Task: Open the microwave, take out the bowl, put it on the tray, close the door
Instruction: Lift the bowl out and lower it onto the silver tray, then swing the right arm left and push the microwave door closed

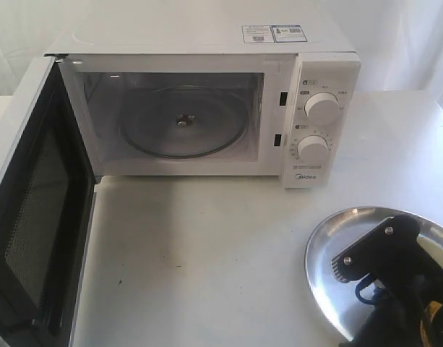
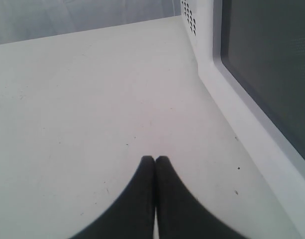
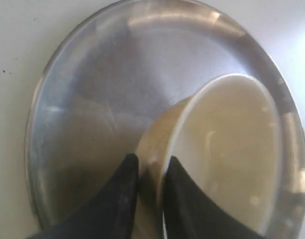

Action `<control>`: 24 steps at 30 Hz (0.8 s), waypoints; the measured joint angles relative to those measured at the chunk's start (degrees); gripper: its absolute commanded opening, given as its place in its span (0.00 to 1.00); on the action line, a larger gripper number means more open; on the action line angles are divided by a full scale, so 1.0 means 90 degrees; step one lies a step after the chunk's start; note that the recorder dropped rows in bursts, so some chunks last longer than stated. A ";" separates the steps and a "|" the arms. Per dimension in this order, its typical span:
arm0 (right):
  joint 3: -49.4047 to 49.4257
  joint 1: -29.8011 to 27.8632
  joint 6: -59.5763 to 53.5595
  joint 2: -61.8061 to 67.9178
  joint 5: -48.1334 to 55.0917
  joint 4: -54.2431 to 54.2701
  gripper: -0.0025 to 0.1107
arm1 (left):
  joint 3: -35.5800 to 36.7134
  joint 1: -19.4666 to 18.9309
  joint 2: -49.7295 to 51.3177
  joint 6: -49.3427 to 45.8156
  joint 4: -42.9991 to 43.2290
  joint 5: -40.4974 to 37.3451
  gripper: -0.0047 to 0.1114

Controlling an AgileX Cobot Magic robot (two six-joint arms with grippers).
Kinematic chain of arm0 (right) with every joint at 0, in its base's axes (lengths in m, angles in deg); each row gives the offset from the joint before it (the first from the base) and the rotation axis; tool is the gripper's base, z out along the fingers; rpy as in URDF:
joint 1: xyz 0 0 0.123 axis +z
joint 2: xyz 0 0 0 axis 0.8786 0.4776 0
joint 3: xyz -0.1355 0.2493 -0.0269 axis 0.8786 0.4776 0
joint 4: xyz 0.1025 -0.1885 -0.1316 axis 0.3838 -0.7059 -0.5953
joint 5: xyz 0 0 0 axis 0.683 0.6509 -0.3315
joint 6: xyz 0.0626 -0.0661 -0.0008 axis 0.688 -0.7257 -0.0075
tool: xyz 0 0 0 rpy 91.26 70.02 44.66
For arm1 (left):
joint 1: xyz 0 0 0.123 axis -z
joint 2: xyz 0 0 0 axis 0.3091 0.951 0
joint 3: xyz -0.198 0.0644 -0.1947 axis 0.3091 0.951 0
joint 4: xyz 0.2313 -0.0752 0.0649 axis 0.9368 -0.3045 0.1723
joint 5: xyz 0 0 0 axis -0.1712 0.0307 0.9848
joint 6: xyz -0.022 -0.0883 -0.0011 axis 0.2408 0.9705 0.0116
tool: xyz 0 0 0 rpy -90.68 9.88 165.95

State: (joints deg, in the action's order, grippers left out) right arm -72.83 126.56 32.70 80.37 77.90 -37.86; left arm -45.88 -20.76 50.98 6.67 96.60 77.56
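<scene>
**Bowl at the tray, door wide open**

The big white microwave (image 1: pixel 207 43) stands at the back of the white table (image 1: pixel 207 253). Its door (image 1: pixel 33 210) is swung all the way open on the left side of the outside view, so the dark window faces the inside of the room. Inside the microwave you can see the round glass plate (image 1: pixel 181 123). Two round white knobs (image 1: pixel 323 107) sit one above the other on the front, at the right.

The shiny silver tray (image 1: pixel 329 235) lies on the table in front of the microwave, off to the right. The black right arm (image 1: pixel 380 253) hangs over it and hides the bowl in the outside view.

The camera on that arm shows more. The cream-white bowl (image 3: pixel 227 149) is in the tray, close to the rim and not in the middle. Its inside is pale yellow. The right gripper (image 3: pixel 151 160) has its two black fingers on the bowl's wall, one on the outside and one on the inside, and they are opening with the wall between them. I cannot tell if the bowl's bottom sits flat on the tray.

The left gripper (image 2: pixel 155 158) holds nothing. Its two fingers are pressed together, tip to tip. It hangs well above the bare table, just beside the outer face of the open door.
</scene>
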 measured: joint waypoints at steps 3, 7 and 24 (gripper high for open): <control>0.0000 0.0000 0.0146 0.0000 -0.0140 -0.0095 0.42 | 0.0000 0.0000 0.0000 0.0000 0.0000 0.0000 0.04; 0.0029 0.0003 0.0255 0.0000 -0.0176 -0.0189 0.48 | 0.0000 0.0000 0.0000 0.0000 0.0000 0.0000 0.04; -0.2533 0.0066 0.1382 -0.1026 -0.4983 -0.3657 0.02 | 0.0000 0.0000 0.0000 0.0000 0.0000 0.0000 0.04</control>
State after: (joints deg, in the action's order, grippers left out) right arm -95.63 127.15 45.13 71.14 33.05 -70.77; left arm -45.88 -20.76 50.98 6.67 96.60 77.56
